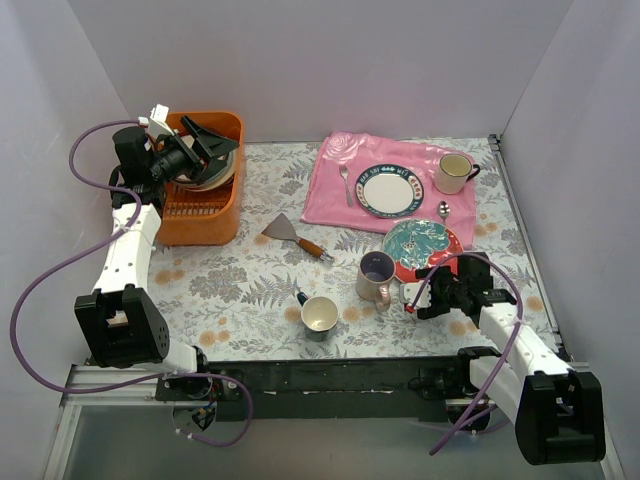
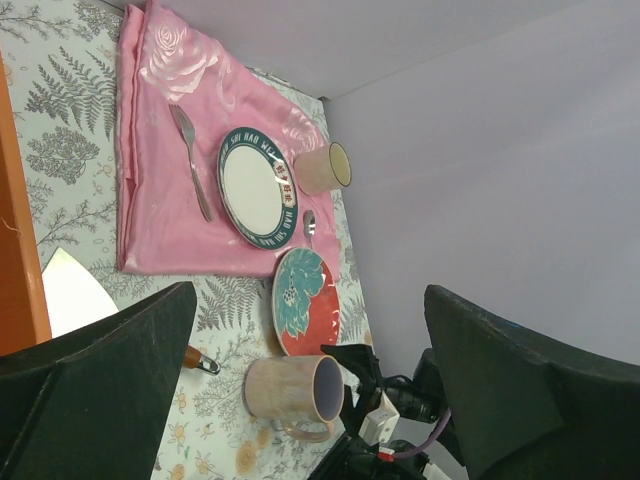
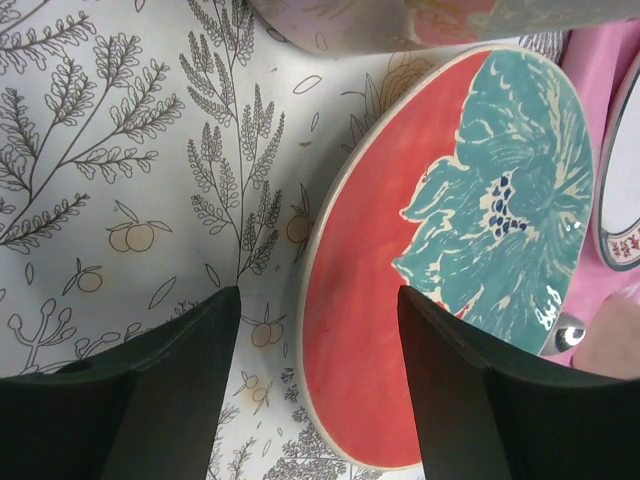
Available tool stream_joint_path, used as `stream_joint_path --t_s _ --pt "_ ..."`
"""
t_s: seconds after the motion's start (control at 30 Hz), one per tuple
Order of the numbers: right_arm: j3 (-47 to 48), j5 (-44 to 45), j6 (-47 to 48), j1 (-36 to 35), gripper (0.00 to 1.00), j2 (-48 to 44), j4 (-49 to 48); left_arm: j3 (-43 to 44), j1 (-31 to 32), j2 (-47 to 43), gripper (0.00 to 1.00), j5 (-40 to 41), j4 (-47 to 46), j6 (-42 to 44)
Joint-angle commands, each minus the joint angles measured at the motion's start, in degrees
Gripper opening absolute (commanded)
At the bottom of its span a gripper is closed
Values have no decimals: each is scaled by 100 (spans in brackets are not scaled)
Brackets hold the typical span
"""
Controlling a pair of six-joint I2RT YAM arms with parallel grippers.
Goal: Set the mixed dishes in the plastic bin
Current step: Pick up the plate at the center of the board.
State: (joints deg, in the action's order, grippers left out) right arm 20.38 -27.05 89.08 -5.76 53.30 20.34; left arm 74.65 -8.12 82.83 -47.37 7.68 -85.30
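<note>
The orange plastic bin (image 1: 215,222) stands at the far left and holds stacked dishes (image 1: 208,177), partly hidden by my left gripper (image 1: 213,143). That gripper hangs open and empty over the bin; it is also open in the left wrist view (image 2: 310,390). The red-rimmed teal plate (image 1: 422,248) lies at the right, with the lilac mug (image 1: 376,277) beside it. My right gripper (image 1: 427,293) is open, its fingers on either side of the plate's near rim (image 3: 330,380). The grey-white mug (image 1: 320,316) stands near the front middle. The plate (image 2: 305,300) and lilac mug (image 2: 295,395) also show in the left wrist view.
A pink cloth (image 1: 335,200) at the back right carries a blue-rimmed white plate (image 1: 392,189), a cream mug (image 1: 455,172), a fork (image 1: 345,185) and a spoon (image 1: 443,210). A scraper with a wooden handle (image 1: 295,235) lies mid-table. Walls close in on three sides.
</note>
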Motion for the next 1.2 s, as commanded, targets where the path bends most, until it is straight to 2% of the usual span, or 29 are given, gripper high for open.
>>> stream_joint_path --t_s 0.0,0.13,0.53,0.57,0.67,0.9,1.17 --pt "-368 270 136 -144 70 -48 -697 120 -14 -214 98 -17 -30 31" --pt "-553 349 224 -232 63 -13 -847 146 -5 -214 98 -26 -21 22" --pt "-895 402 312 -435 17 -249 -610 128 -14 -223 98 -96 -12 4" --pt "-904 393 303 -435 10 -276 -540 129 -14 -206 98 -105 -39 -31" --pt "-826 367 172 -435 1 -504 -295 111 -5 -179 98 -202 -135 -118" --pt "-291 235 -610 -435 1 -1172 268 76 21 -118 98 -474 -504 -496" --pt "633 165 -1559 -435 1 -1260 664 -3 153 40 98 -755 -1145 -1024"
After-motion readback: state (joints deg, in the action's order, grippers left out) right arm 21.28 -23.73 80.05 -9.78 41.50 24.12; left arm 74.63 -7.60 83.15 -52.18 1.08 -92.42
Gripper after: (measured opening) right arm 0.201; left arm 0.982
